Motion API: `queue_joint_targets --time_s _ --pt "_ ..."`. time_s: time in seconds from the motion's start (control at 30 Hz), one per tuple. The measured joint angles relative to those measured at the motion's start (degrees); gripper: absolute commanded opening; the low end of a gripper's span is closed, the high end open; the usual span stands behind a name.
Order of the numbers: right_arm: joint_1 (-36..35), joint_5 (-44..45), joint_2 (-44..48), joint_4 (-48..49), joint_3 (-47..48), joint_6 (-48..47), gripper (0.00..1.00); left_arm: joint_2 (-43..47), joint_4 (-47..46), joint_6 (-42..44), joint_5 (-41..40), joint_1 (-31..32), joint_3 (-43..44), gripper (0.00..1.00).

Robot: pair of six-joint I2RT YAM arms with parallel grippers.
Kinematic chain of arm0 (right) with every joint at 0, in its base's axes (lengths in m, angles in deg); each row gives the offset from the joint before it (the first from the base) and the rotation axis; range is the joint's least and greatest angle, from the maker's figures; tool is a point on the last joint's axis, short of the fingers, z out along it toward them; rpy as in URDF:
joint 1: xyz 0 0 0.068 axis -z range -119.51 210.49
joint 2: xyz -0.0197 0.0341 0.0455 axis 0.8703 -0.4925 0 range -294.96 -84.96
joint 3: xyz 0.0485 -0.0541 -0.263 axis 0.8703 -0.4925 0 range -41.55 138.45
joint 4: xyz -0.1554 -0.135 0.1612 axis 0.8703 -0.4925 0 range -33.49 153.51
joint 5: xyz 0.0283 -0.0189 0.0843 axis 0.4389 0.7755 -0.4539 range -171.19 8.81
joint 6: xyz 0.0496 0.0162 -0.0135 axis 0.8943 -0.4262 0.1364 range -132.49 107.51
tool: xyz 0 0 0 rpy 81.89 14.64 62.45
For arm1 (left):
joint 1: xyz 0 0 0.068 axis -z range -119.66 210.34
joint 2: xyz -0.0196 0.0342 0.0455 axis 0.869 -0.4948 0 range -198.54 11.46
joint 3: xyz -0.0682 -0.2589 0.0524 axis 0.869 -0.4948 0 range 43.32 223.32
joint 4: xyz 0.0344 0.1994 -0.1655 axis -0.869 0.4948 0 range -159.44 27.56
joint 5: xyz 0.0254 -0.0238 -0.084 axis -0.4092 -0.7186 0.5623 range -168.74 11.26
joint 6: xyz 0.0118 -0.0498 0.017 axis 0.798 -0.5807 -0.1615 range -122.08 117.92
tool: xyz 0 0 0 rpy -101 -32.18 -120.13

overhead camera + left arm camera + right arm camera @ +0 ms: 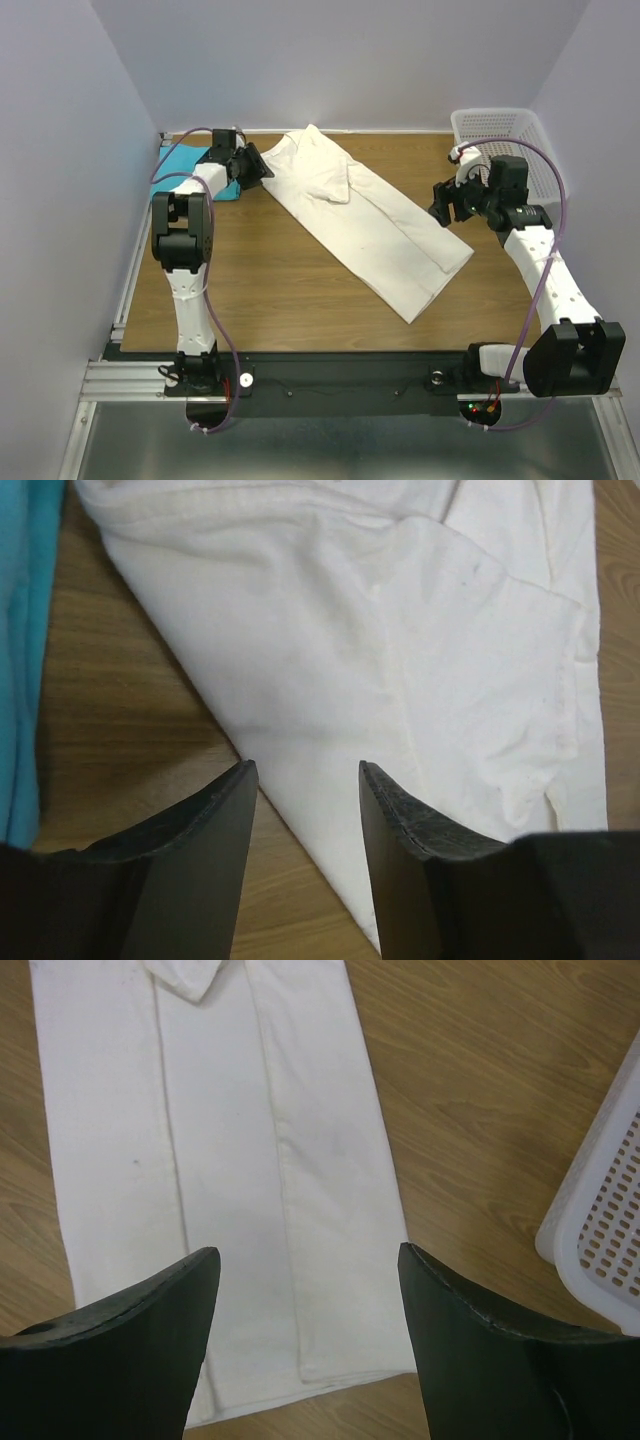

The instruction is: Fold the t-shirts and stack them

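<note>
A cream-white t-shirt [365, 225] is seen laid on the wooden table [280, 300], folded into a long band that runs diagonally from the far middle toward the near right. One sleeve is seen folded across its upper part. A turquoise t-shirt [178, 165] is seen at the far left edge, partly covered by the left arm [180, 230]. The left gripper [260, 166] is held at the far-left end of the cream-white t-shirt; whether contact is made cannot be told. The right gripper [442, 205] is held just beside the band's right edge. A white mesh basket [500, 128] is set in the far right corner.
</note>
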State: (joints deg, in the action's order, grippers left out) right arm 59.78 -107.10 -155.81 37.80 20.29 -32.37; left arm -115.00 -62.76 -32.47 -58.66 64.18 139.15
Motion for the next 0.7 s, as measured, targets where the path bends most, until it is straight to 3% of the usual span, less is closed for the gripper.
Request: queue_joint_targets --time_s 0.1,0.13,0.17,0.27,0.3,0.47,0.57,0.7 --pt "0.00 1.66 0.00 -0.74 0.00 -1.09 0.84 4.92 0.28 3.02 -0.02 0.24 -2.47 0.63" --pt "0.00 2.34 0.00 -1.05 0.00 -1.27 0.96 10.12 -0.96 5.16 -0.87 0.35 -6.32 0.66" --pt "0.00 3.28 0.00 -1.22 0.00 -1.42 1.00 13.00 -0.66 6.03 -1.25 0.35 -8.33 0.67" --pt "0.00 6.29 0.02 -1.46 -0.02 -1.14 1.00 28.70 -5.20 10.10 -3.02 0.76 -19.02 0.76" --pt "0.00 7.26 0.02 -1.40 -0.22 -0.96 1.00 34.88 -7.69 11.41 -3.04 0.98 -23.47 0.84" --pt "2.60 7.72 -0.07 -2.10 -2.56 -0.35 1.00 55.43 -20.76 14.27 0.33 2.36 -40.02 0.84" --pt "5.90 7.72 -1.07 -4.17 -2.89 -0.33 1.00 61.09 -24.70 16.22 2.93 7.89 -47.84 0.84" --pt "10.32 6.95 -2.78 -7.04 -2.89 -1.77 0.97 61.37 -25.31 19.61 2.05 22.67 -54.95 0.82"
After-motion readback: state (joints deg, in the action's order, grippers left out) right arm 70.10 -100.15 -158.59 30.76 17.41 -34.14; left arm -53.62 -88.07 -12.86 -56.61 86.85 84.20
